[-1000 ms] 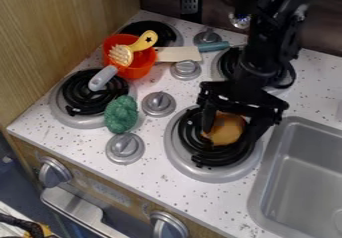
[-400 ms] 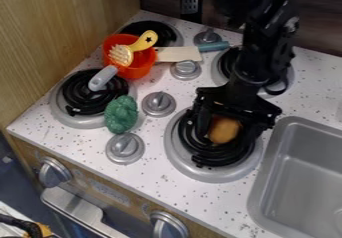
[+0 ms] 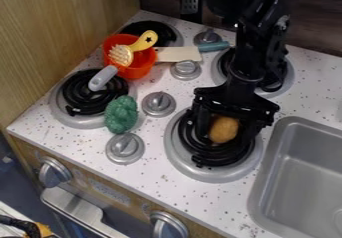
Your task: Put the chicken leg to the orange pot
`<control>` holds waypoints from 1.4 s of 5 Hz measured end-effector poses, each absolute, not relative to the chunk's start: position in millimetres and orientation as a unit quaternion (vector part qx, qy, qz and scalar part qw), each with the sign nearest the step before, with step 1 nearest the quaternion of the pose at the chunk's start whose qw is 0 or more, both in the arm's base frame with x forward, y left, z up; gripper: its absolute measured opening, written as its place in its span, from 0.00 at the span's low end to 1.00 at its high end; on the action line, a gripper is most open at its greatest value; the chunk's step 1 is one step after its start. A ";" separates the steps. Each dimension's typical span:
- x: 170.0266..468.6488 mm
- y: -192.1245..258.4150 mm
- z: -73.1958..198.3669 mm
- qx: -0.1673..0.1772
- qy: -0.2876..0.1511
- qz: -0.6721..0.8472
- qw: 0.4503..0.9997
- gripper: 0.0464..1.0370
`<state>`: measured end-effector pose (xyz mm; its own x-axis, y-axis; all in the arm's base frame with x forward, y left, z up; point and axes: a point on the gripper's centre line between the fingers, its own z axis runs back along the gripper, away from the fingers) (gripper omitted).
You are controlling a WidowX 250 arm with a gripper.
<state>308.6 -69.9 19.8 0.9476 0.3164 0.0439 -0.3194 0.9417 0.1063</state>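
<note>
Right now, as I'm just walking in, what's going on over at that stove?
A black two-finger robot gripper is down around a brownish-orange toy chicken leg at the black coil burner nearest the grey metal sink. I can't tell whether it has a grip on it. The chicken leg isn't at the round orange plastic pot yet; that stands toward the back left, with a yellow-handled utensil in it.

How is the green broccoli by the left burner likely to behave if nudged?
The broccoli looks like one moulded piece, so it would probably stay stiff. Its rounded sides might let it rock or roll a little, though its bumpy surface may limit slipping.
</note>
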 end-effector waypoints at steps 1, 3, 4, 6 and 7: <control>304.7 -66.9 21.1 0.070 0.000 0.186 0.980 0.72; 295.8 -66.4 27.5 0.091 0.014 0.227 0.970 0.72; 295.9 -63.1 40.6 0.099 0.000 0.236 0.967 0.72; 311.0 -36.1 78.2 0.157 -0.087 0.225 0.958 0.72; 330.5 1.0 89.3 0.182 -0.139 0.191 0.955 0.72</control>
